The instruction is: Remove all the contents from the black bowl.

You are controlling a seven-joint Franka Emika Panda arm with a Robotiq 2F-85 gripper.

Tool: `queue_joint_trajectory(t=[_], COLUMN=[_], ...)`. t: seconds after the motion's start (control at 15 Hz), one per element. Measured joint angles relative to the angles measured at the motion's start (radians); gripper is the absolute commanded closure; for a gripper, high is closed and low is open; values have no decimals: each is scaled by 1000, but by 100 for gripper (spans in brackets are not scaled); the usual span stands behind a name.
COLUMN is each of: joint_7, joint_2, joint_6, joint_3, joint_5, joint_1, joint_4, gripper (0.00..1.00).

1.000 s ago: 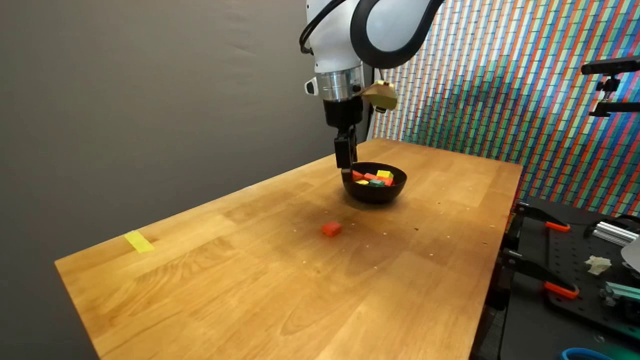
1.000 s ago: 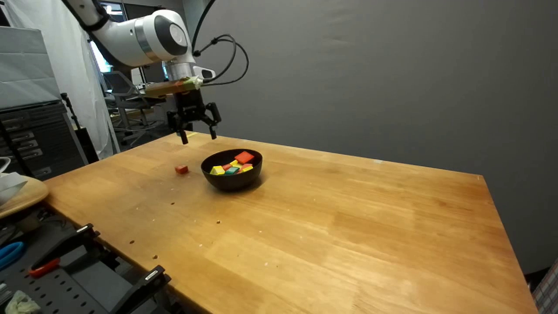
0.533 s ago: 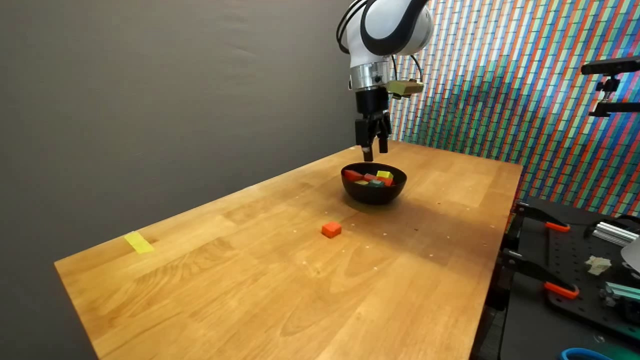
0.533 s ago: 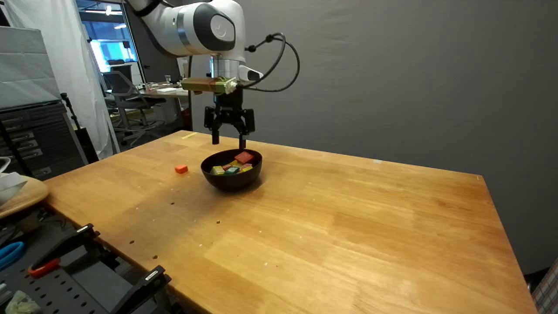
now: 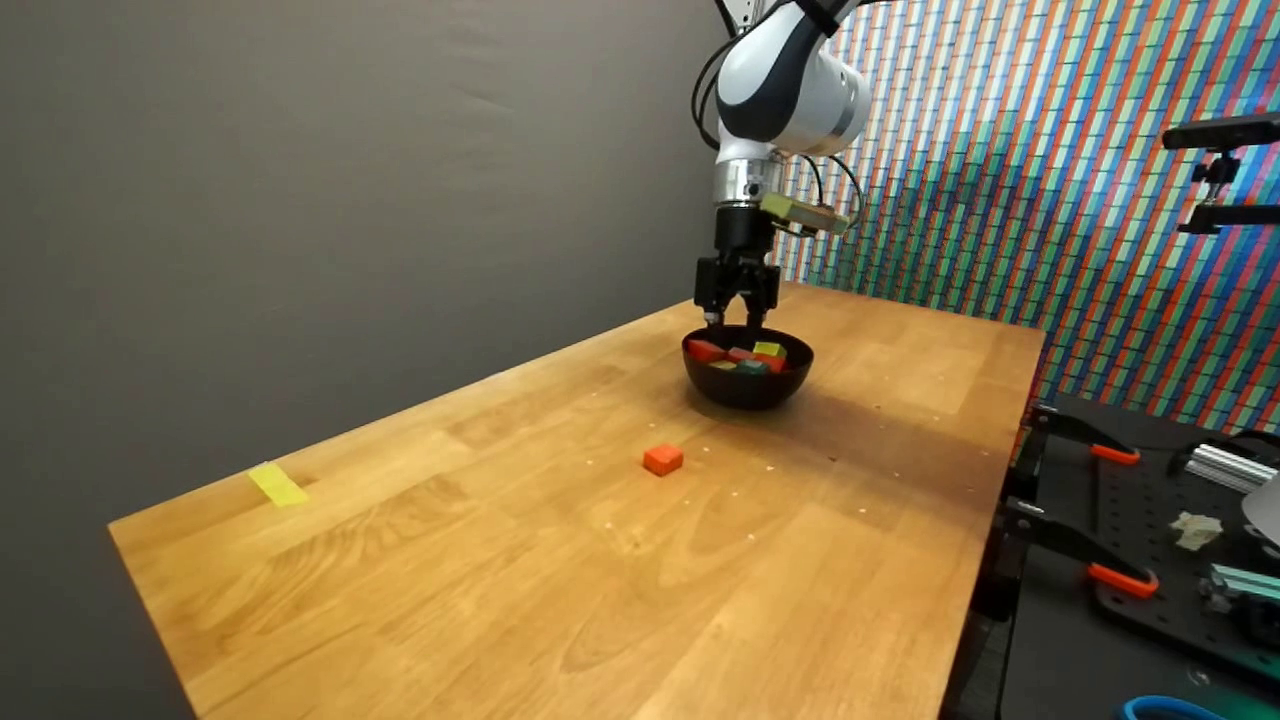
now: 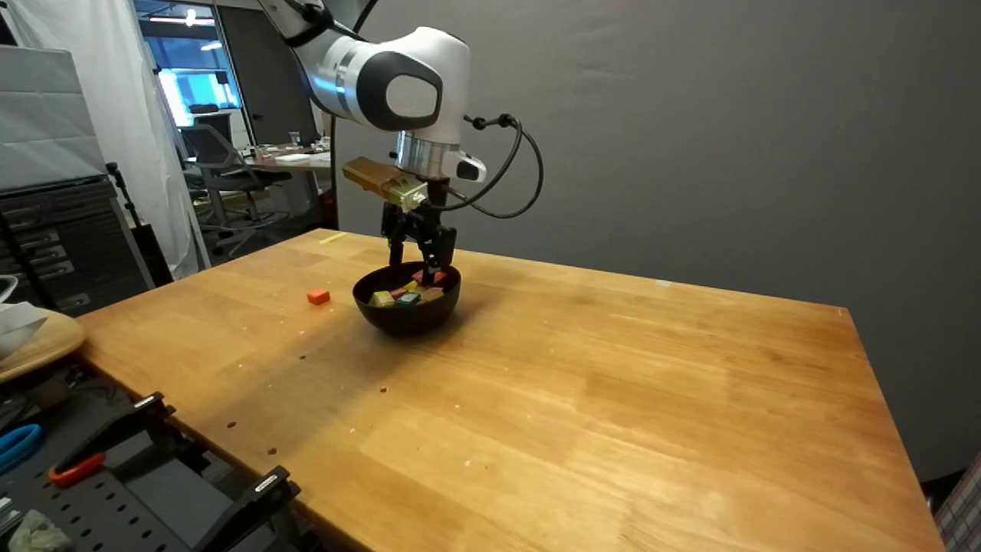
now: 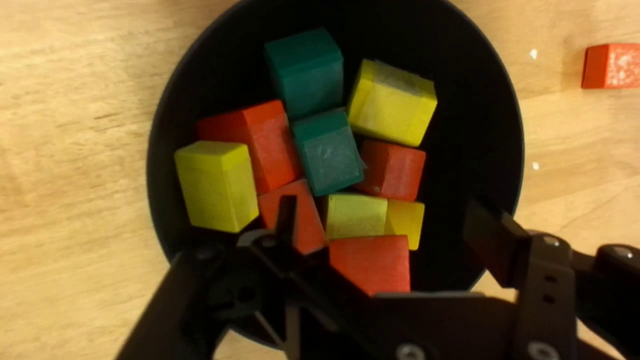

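The black bowl (image 7: pixel 475 125) stands upright on the table in both exterior views. Its contents are several blocks: green (image 7: pixel 327 152), yellow (image 7: pixel 215 185) and red (image 7: pixel 395 170) among them. My gripper (image 6: pixel 412 270) points down into the far side of the bowl, jaws apart. In the wrist view the fingers (image 7: pixel 492 235) straddle a red block (image 7: pixel 372 262) and a yellow block (image 7: pixel 357 215); neither is gripped. Whether the left finger touches the red block under it, I cannot tell. One red block (image 5: pixel 663 460) lies on the table outside the bowl.
A yellow tape strip (image 5: pixel 278 484) is stuck near the wooden table's (image 5: pixel 450 600) corner. Black clamps (image 6: pixel 253 510) stand along one edge beside a dark side bench. A grey wall (image 6: pixel 690 138) runs behind the table.
My gripper has swung from beside the bowl to above it, turned somewhat, and come down so that its fingers reach the bowl. The blocks and the bowl have not moved.
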Motion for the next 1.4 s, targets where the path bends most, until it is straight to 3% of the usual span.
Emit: queue_joint_trajectory(t=[0.4, 0.73, 1.13, 1.4], joint_7=[3, 10, 10, 9], joint_2=[23, 39, 38, 36], joint_6=[162, 222, 238, 242], joint_3=[8, 5, 3, 6], joint_5=[-29, -80, -80, -75], joint_1=[31, 46, 32, 13], joint_4=[-8, -7, -2, -3], gripper=[6, 29, 22, 23])
